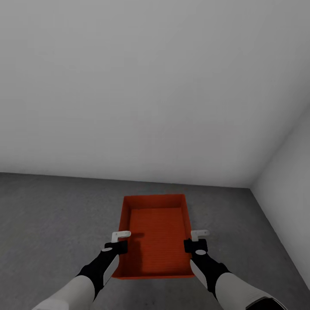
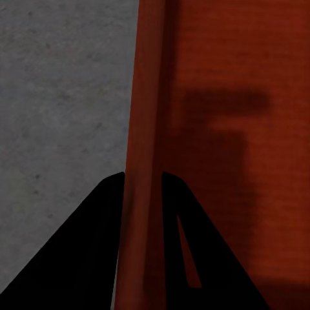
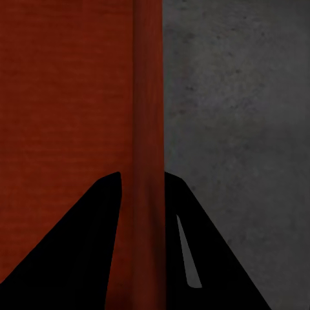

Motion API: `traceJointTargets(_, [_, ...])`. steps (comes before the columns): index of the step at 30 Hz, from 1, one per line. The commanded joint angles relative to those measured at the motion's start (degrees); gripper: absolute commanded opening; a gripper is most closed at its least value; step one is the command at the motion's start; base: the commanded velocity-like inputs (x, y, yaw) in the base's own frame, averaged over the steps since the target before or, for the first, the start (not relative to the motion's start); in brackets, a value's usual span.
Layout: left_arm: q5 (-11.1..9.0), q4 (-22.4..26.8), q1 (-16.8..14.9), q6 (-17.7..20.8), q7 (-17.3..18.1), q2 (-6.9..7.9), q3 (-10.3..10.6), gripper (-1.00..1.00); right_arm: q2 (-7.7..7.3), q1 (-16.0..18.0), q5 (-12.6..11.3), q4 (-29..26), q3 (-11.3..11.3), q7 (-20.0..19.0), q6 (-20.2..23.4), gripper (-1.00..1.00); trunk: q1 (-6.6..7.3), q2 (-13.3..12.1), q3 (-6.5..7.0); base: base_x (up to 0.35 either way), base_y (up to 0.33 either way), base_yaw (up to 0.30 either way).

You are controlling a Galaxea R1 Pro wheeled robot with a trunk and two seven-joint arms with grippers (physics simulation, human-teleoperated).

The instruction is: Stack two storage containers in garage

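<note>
Storage container [image 1: 157, 232], both pincers gripping walls, unlabelled

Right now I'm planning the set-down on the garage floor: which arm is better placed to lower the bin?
Neither alone. The left gripper pinches the container's left wall, the right gripper its right wall, level above the floor; lower together.
</note>
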State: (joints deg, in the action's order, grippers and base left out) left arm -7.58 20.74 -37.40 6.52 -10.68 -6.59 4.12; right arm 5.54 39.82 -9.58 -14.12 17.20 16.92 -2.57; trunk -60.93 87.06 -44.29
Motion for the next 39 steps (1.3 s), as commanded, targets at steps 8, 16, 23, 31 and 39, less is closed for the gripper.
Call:
traceJointTargets(8, [-0.2,0.0,0.0,0.4,-0.7,0.09,-0.3,-1.00,0.00,0.1,0.1,-1.3,-1.5,0.0,-0.3,-1.00,-1.76,3.2,-1.49,0.000,0.000,0.000])
traceJointTargets(16, [-0.2,0.0,0.0,0.3,-0.7,0.09,-0.2,-1.00,0.00,0.1,0.1,-1.3,-1.5,0.0,-0.3,-1.00,-3.52,6.5,-2.92,0.000,0.000,0.000])
traceJointTargets(23, [-0.2,0.0,0.0,0.4,-0.7,0.09,-0.2,-1.00,0.00,0.1,0.1,-1.4,-1.5,0.0,-0.3,-1.00,-5.05,9.3,-4.18,0.000,0.000,0.000])
traceJointTargets(31, [-0.2,0.0,0.0,0.3,-0.7,0.09,-0.2,-1.00,-0.01,0.1,0.1,-1.3,-1.4,0.1,-0.3,-1.00,-6.81,12.5,-5.62,0.000,0.000,0.000])
traceJointTargets(39, [-0.2,0.1,0.0,0.3,-0.7,0.09,-0.2,-1.00,0.00,0.1,0.1,-1.3,-1.5,0.1,-0.3,-1.00,-8.57,15.7,-7.05,0.000,0.000,0.000])
